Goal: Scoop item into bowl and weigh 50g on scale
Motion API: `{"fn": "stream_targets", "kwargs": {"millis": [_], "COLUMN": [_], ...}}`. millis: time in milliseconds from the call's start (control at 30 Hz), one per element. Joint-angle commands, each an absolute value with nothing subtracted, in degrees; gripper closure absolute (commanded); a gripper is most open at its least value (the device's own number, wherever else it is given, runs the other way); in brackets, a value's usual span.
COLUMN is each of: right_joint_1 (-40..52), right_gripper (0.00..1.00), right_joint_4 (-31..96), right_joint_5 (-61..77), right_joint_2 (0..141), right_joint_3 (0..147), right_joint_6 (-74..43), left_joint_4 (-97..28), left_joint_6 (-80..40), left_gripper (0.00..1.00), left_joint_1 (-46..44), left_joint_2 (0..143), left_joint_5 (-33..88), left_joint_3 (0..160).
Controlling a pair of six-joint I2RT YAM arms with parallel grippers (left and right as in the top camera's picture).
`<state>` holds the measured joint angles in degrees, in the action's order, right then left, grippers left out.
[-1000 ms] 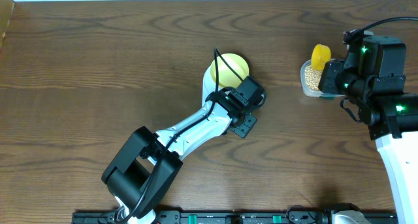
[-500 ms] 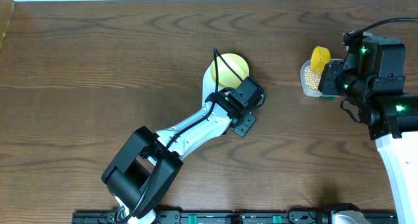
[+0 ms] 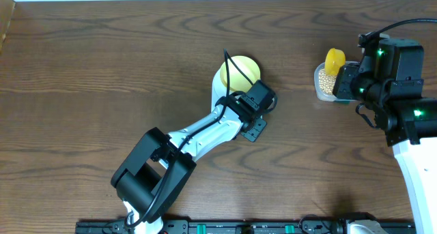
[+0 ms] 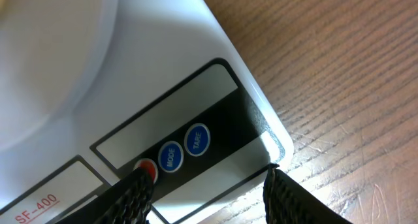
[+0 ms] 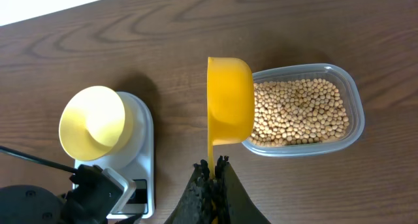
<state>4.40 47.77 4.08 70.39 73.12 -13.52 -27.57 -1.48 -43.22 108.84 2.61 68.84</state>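
The pale-yellow bowl [image 3: 239, 71] stands on the white scale [image 3: 217, 91]; both also show in the right wrist view, the bowl [image 5: 95, 123] on the scale [image 5: 145, 136]. My left gripper [image 4: 209, 194] is open and empty, low over the scale's button edge [image 4: 215, 106]. Its left fingertip [image 4: 134, 191] is beside the red button [image 4: 146, 168]. My right gripper [image 5: 213, 175] is shut on the handle of the yellow scoop [image 5: 230, 100]. It holds the scoop on its side above the left end of the clear tub [image 5: 353, 113] of beans [image 5: 297, 110]. The scoop's contents do not show.
The MODE [image 4: 170, 156] and TARE [image 4: 197, 139] buttons lie between my left fingers. The left arm [image 3: 198, 135] covers most of the scale from above. The right arm [image 3: 399, 91] hides part of the tub [image 3: 319, 84]. Brown wooden table [image 3: 82, 70] all round.
The left arm's elbow has shifted slightly to the right. Both grippers, the scoop and the bowl stay where they were.
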Motion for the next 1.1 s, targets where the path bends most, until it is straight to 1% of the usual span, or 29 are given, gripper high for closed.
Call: {"fn": "stream_targets", "kwargs": {"millis": [0, 1067], "right_joint_1": [4.23, 4.21], "right_gripper": [0.99, 0.99], "right_joint_4": [47.79, 47.35], "right_joint_5": [4.23, 3.36], "right_joint_2": [69.58, 69.58], "right_joint_3": [74.26, 74.26], "right_joint_6": [-12.8, -12.78], "left_joint_4": [-27.29, -27.24], "left_joint_6": [-1.76, -3.09], "left_gripper": [0.43, 0.43], "left_joint_1": [-42.94, -42.94], "left_joint_2": [109.32, 111.35], "left_joint_5": [1.85, 1.69], "left_joint_3": [68.45, 67.29]}}
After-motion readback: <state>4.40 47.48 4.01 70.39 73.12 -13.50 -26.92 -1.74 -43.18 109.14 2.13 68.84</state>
